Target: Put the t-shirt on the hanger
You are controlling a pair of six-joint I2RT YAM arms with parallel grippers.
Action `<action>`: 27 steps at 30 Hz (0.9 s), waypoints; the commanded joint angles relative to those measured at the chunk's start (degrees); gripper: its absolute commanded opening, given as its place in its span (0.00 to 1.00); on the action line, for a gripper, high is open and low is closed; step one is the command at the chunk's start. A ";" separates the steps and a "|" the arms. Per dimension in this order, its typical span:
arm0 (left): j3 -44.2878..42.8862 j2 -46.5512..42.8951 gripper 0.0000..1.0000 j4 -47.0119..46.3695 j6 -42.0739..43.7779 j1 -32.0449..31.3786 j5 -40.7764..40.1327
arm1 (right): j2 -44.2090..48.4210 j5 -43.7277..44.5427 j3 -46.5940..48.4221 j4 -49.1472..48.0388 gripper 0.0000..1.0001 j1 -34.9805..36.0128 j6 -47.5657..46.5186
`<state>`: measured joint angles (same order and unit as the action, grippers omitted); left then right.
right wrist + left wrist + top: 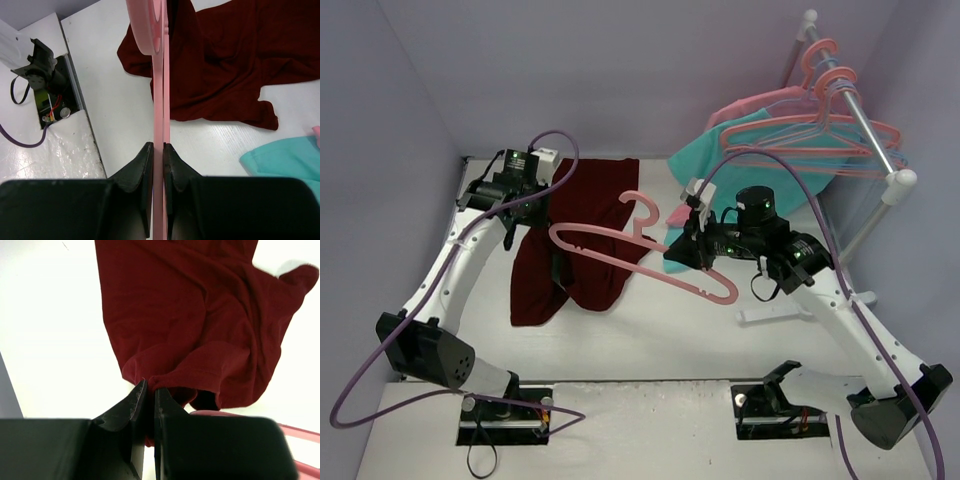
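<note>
We see soft, creased maroon cloth t-shirt (592, 195) on white surface (650, 340), left pincer (149, 390) pinching its hem, right pincer (158, 147) clamping thin salmon-pink plastic hanger (159, 90).

Teal garment (752, 160) by white rack (868, 128)

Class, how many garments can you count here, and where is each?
3. The maroon t-shirt lies on the table; the teal garment and the pink garment hang on the rack. Others may hide behind them.
</note>
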<state>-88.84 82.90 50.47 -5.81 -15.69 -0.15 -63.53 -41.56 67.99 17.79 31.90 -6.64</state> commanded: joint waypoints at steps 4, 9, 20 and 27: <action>-2.80 -2.09 0.00 0.68 4.78 -0.65 3.79 | -0.93 1.18 2.31 -4.89 0.00 0.70 -2.64; -1.57 -4.76 0.00 0.53 9.58 -0.65 6.27 | -1.98 2.19 2.34 -5.20 0.00 0.70 -3.99; -0.05 -6.69 0.00 0.93 15.24 -0.65 10.36 | -1.87 3.38 4.03 -5.14 0.00 0.70 -5.99; 0.35 -5.98 0.00 0.94 15.88 -0.60 3.69 | -0.28 4.96 6.81 -5.13 0.00 0.62 -7.74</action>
<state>-87.55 78.30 52.16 8.45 -16.12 7.29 -65.92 -37.80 70.79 17.43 32.34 -12.46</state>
